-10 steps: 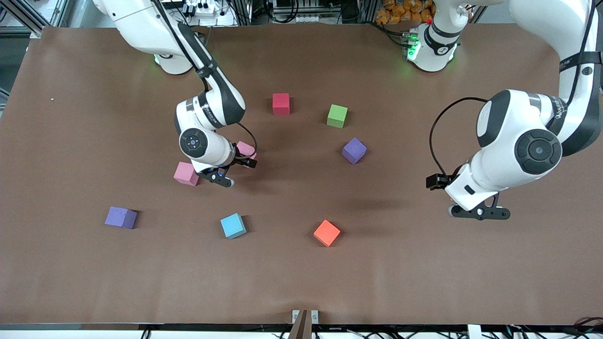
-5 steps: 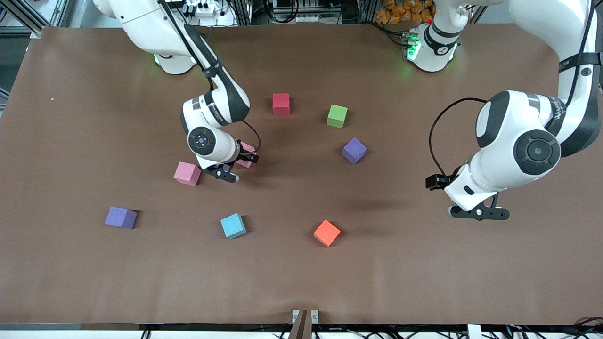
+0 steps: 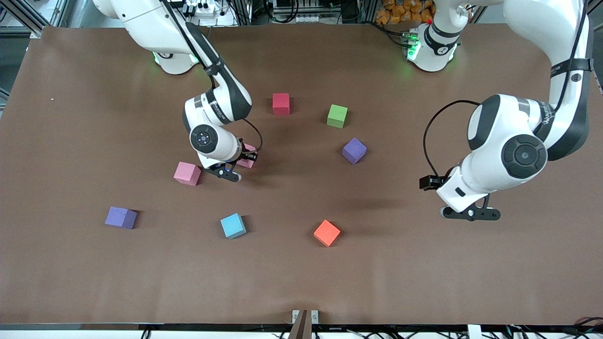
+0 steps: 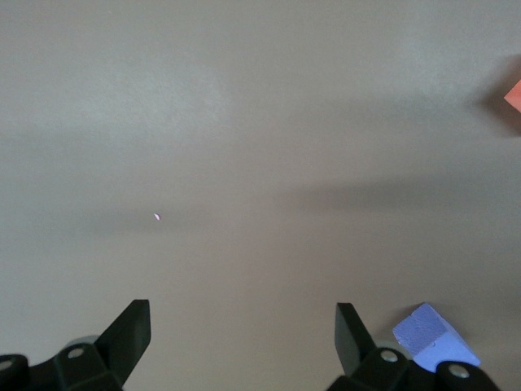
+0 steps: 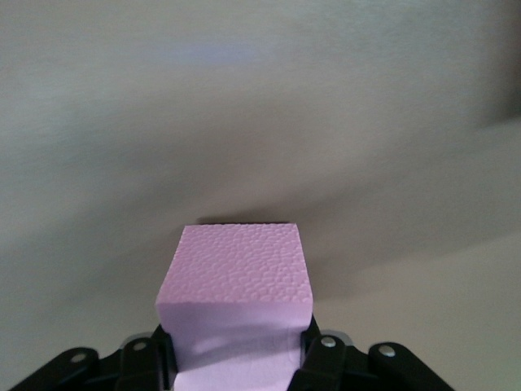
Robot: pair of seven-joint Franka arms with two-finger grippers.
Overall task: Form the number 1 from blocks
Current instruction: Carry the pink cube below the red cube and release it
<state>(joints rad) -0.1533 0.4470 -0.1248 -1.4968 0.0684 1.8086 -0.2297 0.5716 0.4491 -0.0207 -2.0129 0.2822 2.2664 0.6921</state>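
Right gripper (image 3: 237, 165) is down at the table (image 3: 301, 282) near its middle, toward the right arm's end, fingers (image 5: 313, 358) clamped on both sides of a pink block (image 5: 236, 301); in the front view that held pink block (image 3: 248, 162) is mostly covered by the wrist, only one corner showing. The other pink block (image 3: 187, 173) sits just beside the gripper, toward the right arm's end of the table, not touching it. Red block (image 3: 281, 103) and green block (image 3: 337, 116) are farther from the front camera, near each other but apart, green toward the left arm's end. A purple block (image 3: 354, 150) lies a bit nearer the camera than the green one. A second purple cube (image 3: 121, 217) sits well apart from everything, toward the right arm's end and nearer the camera. Cyan cube (image 3: 233, 225) and orange cube (image 3: 327, 232) are in the same near row, apart from each other. Left gripper (image 3: 470, 214) is starting to move toward the table's middle, hanging over bare table toward the left arm's end, fingers (image 4: 130, 334) spread wide with nothing between them; the left wrist view shows the purple block (image 4: 435, 338) by one fingertip and a sliver of the orange cube (image 4: 514, 98) at the frame edge. All blocks scattered, none touching another.
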